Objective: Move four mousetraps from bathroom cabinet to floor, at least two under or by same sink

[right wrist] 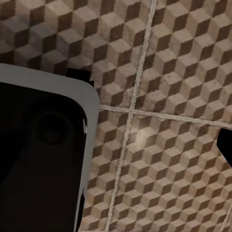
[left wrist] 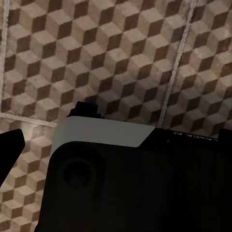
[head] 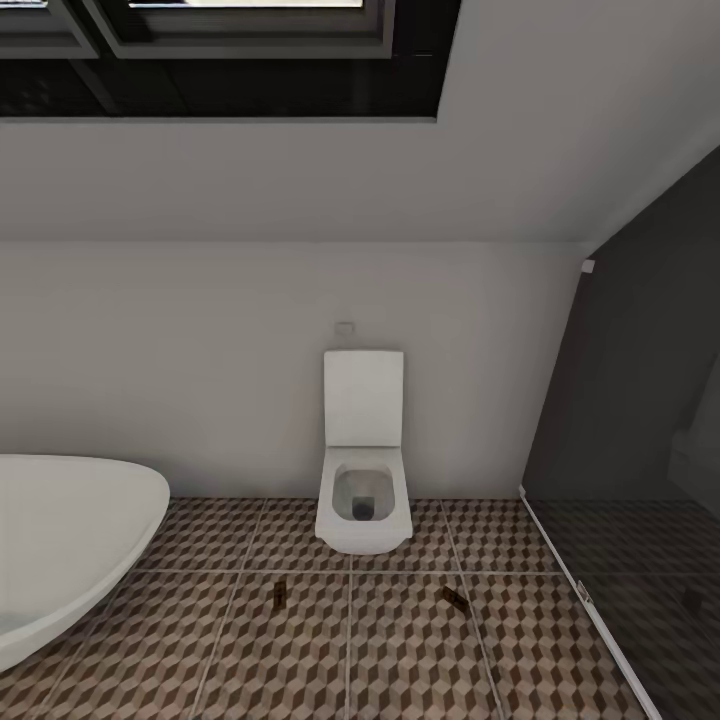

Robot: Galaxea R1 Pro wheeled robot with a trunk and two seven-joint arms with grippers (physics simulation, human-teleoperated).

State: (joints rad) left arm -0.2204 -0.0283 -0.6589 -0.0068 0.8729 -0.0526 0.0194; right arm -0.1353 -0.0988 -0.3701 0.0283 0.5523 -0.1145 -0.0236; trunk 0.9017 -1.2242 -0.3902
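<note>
The white wall (head: 200,360) spans the head view, with a dark-framed window (head: 220,50) above it. The bathroom floor (head: 400,650), tiled in a brown, beige and white cube pattern with pale grout lines, runs along the wall's foot. The landmark is the white toilet (head: 364,470), lid raised, set against the wall at mid-frame.

To the toilet's right stands a dark glass panel (head: 640,420), reaching down to the floor. To the toilet's left, the rounded white rim of a bathtub (head: 70,530) sits on the tiles, well apart from the toilet.

Two mousetraps lie flat on the floor in front of the toilet: one mousetrap (head: 279,593) toward its left, a second mousetrap (head: 455,598) toward its right. They are apart from each other and from the toilet base. Detail is too small to confirm springs.

Both wrist views look down on the same tile pattern past dark robot housing with a pale grey edge. The state of the left and right hands cannot be told.
</note>
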